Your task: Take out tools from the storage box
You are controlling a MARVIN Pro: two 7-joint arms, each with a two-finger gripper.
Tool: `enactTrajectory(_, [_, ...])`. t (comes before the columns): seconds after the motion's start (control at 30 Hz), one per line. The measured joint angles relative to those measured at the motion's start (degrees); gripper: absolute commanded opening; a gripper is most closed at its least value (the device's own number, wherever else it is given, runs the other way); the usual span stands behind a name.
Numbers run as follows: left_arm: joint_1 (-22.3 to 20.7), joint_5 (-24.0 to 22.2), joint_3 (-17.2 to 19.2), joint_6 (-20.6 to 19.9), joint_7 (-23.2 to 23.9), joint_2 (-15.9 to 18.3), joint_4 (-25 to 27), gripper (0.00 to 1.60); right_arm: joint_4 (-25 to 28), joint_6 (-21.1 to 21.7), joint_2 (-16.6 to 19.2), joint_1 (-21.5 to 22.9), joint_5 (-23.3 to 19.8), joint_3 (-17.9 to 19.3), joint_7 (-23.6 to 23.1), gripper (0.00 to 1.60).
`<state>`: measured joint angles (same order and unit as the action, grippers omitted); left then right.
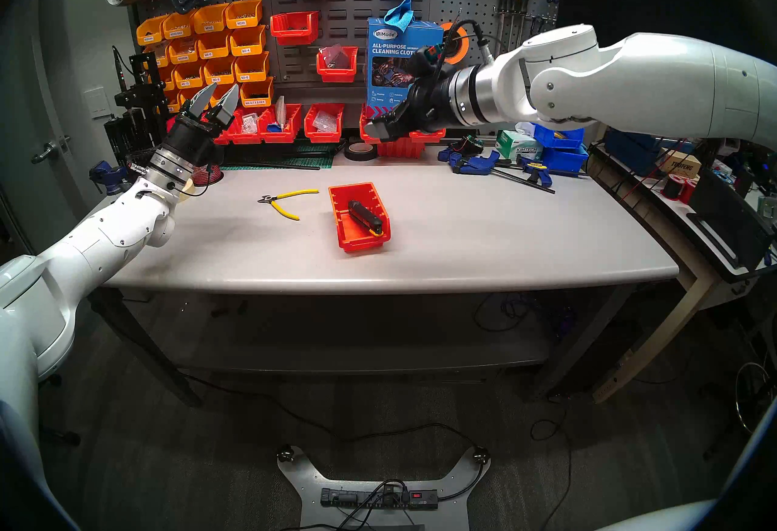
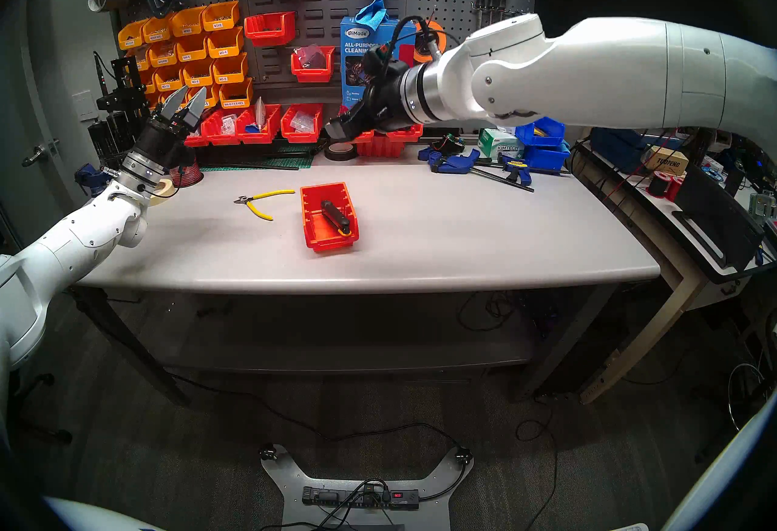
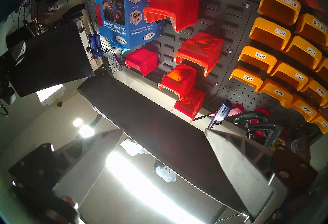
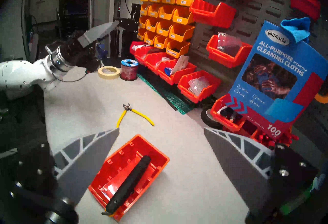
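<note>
The red-orange storage box [image 1: 336,219] [image 2: 306,219] [image 4: 113,174] stands open at mid-table. A black knife-like tool [image 1: 365,216] [image 2: 335,216] [image 4: 129,181] with a yellow-orange tip lies inside it. One pair of yellow-handled cutters [image 1: 286,200] [image 2: 260,202] [image 4: 132,113] lies on the table left of the box. No second pair shows. My right gripper [image 1: 378,128] [image 2: 338,128] [image 4: 161,128] is open and empty, high above the table behind the box. My left gripper [image 1: 216,97] [image 2: 189,101] [image 3: 164,131] is open and empty, raised at the table's left, pointing up at the pegboard.
Red bins [image 1: 294,124] line the table's back under the pegboard. A black tape roll [image 1: 359,151] and a blue cleaning-cloth box [image 1: 399,63] stand behind the storage box. Blue clamps [image 1: 475,162] lie at back right. Masking tape [image 4: 109,72] and a red wire spool [image 4: 129,70] sit at back left.
</note>
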<state>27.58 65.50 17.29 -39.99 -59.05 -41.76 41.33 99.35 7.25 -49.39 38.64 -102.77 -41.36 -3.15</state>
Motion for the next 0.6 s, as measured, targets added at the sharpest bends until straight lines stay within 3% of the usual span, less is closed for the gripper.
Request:
enactTrajectory(0.4, [0.08, 0.32, 0.00, -0.04, 0.31, 0.20, 0.28, 1.60, 2.60, 0.01, 0.70, -0.34, 4.09, -5.85, 1.61, 1.60])
enactTrajectory(0.6, [0.12, 0.42, 0.02, -0.04, 0.41, 0.26, 0.39, 1.60, 1.39, -0.99, 0.37, -0.47, 4.54, -5.62, 2.39, 1.60])
